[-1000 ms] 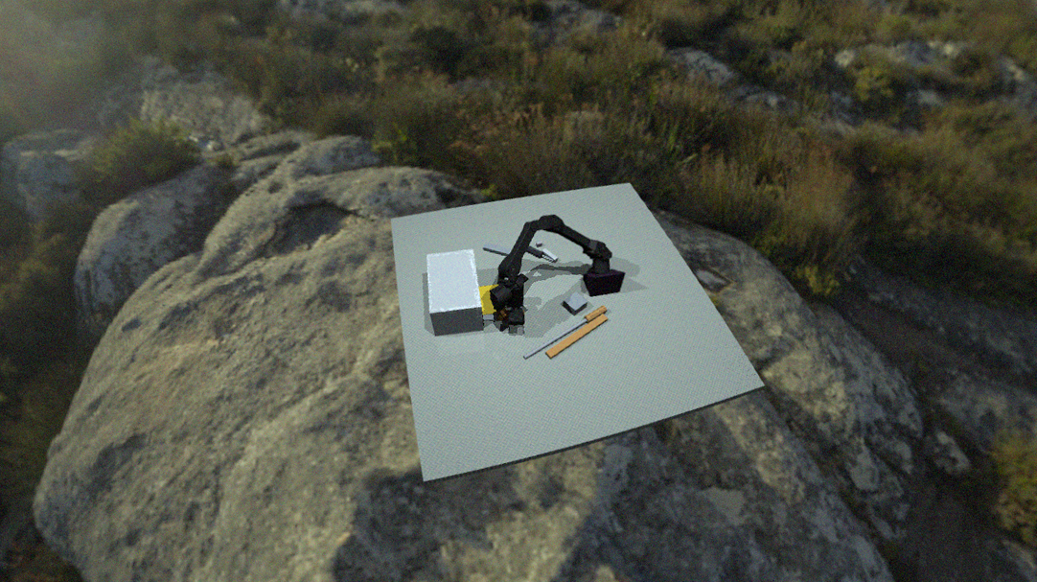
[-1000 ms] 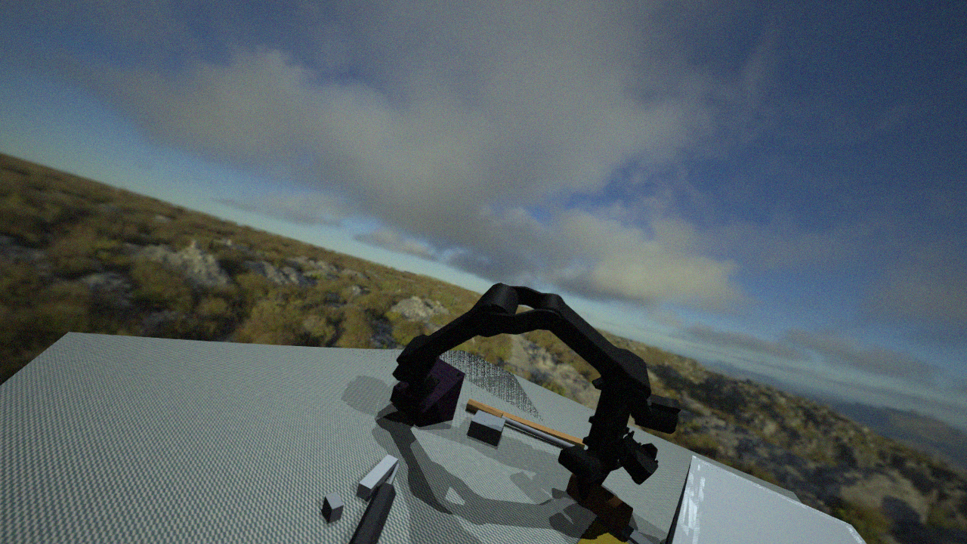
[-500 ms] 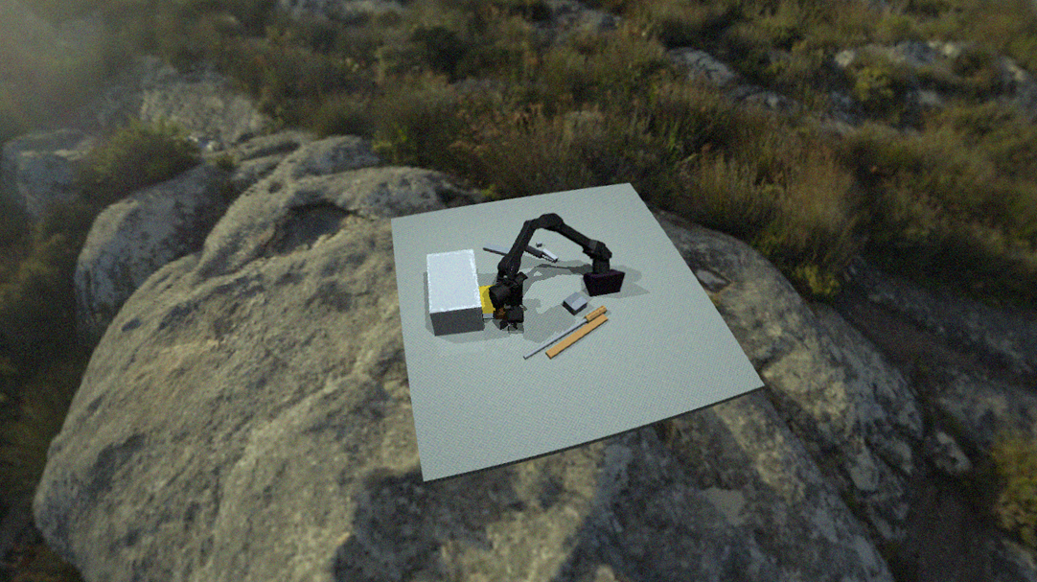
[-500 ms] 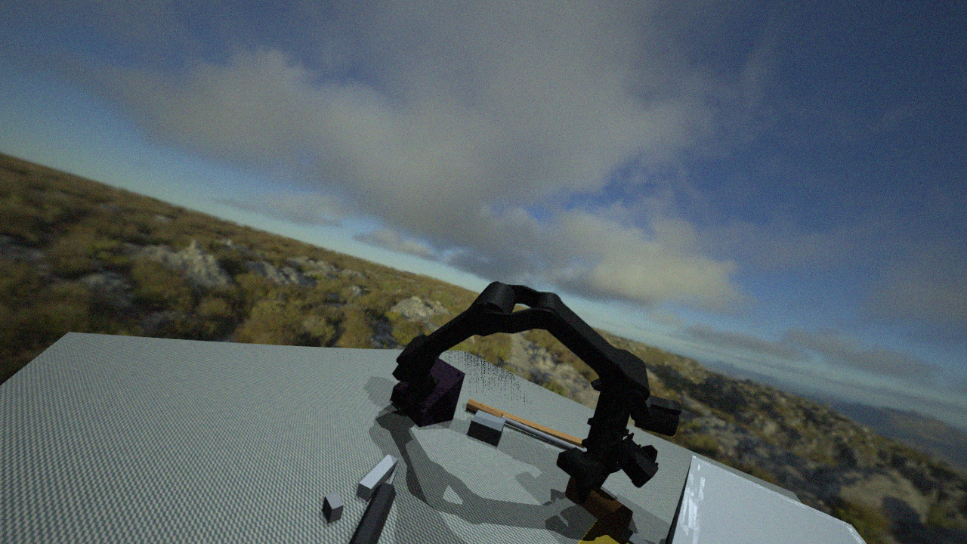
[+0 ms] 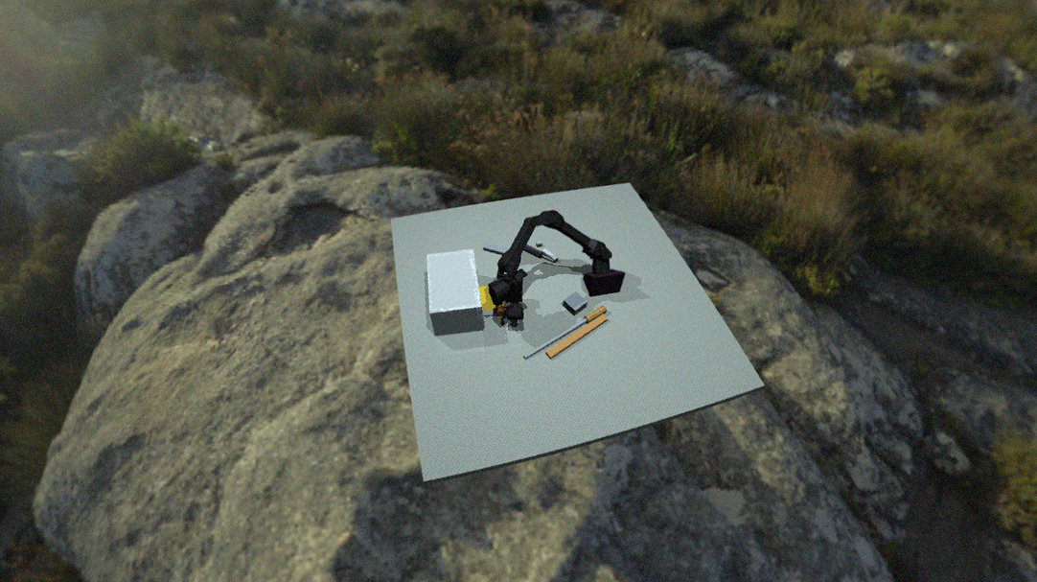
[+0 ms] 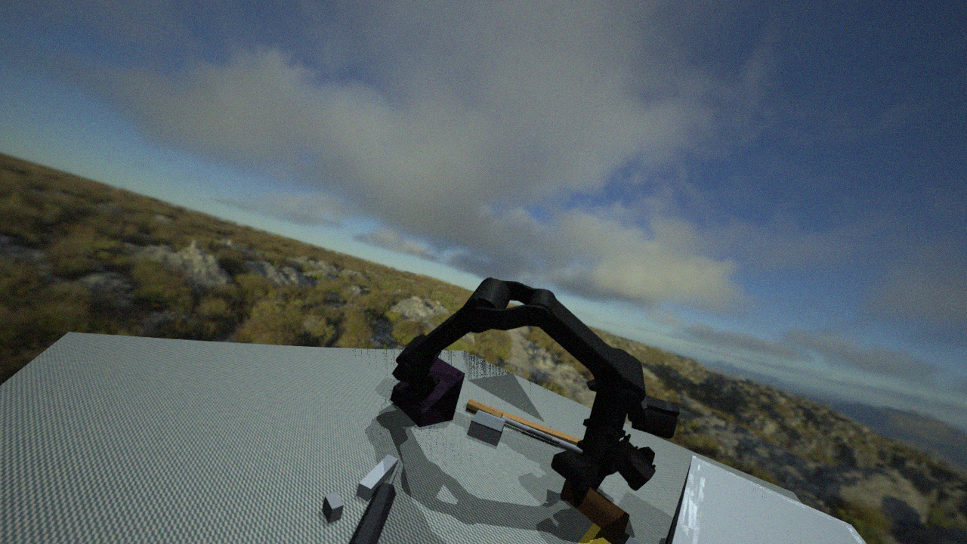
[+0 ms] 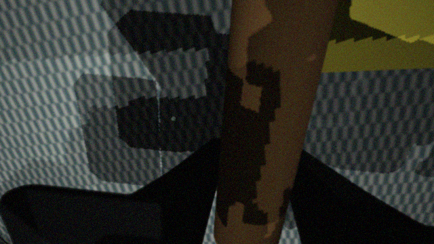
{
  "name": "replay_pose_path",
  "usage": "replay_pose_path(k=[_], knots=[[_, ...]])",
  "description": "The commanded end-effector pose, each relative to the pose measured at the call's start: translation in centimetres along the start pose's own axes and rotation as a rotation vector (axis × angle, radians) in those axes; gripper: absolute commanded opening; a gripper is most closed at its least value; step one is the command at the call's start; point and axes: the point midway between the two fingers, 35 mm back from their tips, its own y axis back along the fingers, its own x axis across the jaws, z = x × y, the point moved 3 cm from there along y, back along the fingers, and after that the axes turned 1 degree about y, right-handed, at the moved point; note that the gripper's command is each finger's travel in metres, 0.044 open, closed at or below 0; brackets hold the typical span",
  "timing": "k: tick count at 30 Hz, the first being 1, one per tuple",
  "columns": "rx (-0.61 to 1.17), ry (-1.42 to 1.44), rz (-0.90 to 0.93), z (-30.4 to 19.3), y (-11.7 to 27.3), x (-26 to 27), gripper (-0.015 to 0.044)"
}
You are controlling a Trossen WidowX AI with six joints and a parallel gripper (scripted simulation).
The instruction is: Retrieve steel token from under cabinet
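The white-topped cabinet (image 5: 454, 280) (image 6: 750, 511) stands at one side of the table. A yellow patch (image 5: 485, 296) (image 6: 594, 536) (image 7: 383, 55) lies in front of it, partly hidden by the arm and handle. My gripper (image 5: 507, 315) (image 6: 580, 481) (image 7: 253, 150) is shut on a brown tool handle (image 6: 598, 511) (image 7: 288, 112), low over the table beside the patch. The handle points towards the cabinet and crosses the wrist view from bottom to top. The tool's far end is hidden. The steel token does not show in any view, and the vent slots cannot be made out.
An orange-handled rod (image 5: 556, 338) lies beside a flat orange stick (image 5: 576, 337) (image 6: 527, 421). A grey block (image 5: 574, 303) (image 6: 485, 427) sits near the handle end. Across the table lie a dark-handled tool (image 6: 375, 515), a pale block (image 6: 377, 476) and a small grey cube (image 6: 332, 507).
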Motion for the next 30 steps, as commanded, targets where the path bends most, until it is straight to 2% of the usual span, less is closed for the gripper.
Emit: replay_pose_path(k=[1,30], knots=[[0.001,-0.007,-0.004,0.0,-0.1,-0.8,0.0000],[0.002,-0.006,-0.006,0.0,-0.1,-3.5,0.0000]])
